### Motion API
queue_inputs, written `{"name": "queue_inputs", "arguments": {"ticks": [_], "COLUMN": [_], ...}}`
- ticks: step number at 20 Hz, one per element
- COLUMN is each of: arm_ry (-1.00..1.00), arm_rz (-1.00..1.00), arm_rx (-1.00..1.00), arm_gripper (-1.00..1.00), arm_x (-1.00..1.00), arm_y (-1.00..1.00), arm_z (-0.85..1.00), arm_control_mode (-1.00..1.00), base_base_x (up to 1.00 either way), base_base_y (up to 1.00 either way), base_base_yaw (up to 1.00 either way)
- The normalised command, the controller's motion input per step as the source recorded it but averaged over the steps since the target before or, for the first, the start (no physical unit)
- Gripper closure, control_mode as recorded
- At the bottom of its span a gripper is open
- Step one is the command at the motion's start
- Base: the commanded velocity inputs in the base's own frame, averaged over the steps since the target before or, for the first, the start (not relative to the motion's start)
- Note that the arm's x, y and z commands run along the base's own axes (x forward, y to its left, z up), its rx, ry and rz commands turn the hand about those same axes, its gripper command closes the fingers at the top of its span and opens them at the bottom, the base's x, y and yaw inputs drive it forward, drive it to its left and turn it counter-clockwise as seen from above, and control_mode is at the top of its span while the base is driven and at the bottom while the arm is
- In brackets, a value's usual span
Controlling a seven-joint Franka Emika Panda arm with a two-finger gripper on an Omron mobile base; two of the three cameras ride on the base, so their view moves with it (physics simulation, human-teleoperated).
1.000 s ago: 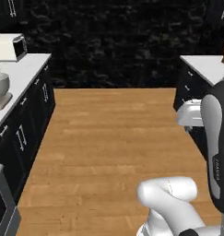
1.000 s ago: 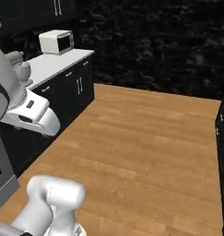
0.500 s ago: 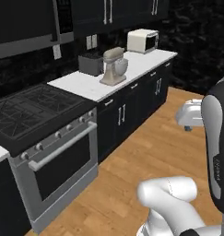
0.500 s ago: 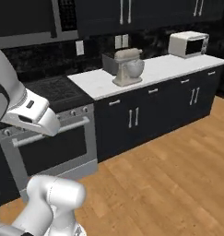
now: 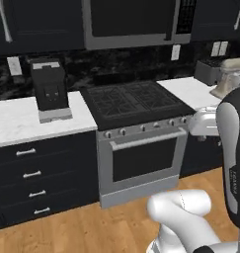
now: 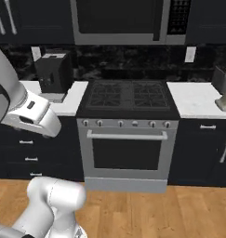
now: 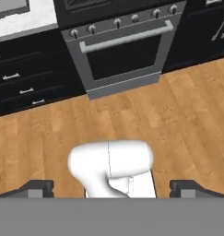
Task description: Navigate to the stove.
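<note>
Our gripper [image 7: 111, 188] hangs over the wood floor [image 7: 178, 115], fingertips spread wide, holding nothing. Ahead of it stands the stove [image 6: 128, 135], nearly square-on. We judge we're on final approach; next, close in and centre.

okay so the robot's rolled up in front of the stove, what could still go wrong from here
1. The stove is close ahead; driving further could bump the oven door handle or the knobs.
2. The open tool hangs low over the wood floor, with the arm folded in over the base; a turn closer to the drawers might clip them.
</note>
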Motion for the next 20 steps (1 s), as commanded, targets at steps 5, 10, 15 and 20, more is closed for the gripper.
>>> {"name": "queue_inputs", "arguments": {"ticks": [5,10,15,20], "arm_ry": [0.00,0.00,0.00,0.00], "arm_rz": [0.00,0.00,0.00,0.00], "arm_rx": [0.00,0.00,0.00,0.00], "arm_gripper": [-1.00,-1.00,-1.00,-1.00], "arm_x": [0.00,0.00,0.00,0.00], "arm_y": [0.00,0.00,0.00,0.00], "arm_z": [0.00,0.00,0.00,0.00], "arm_control_mode": [1.00,1.00,1.00,1.00], "base_base_x": [0.24,0.36,0.62,0.94], "base_base_y": [-0.68,-1.00,-0.90,-0.12], "base_base_yaw": [0.69,0.22,-0.01,0.00]}}
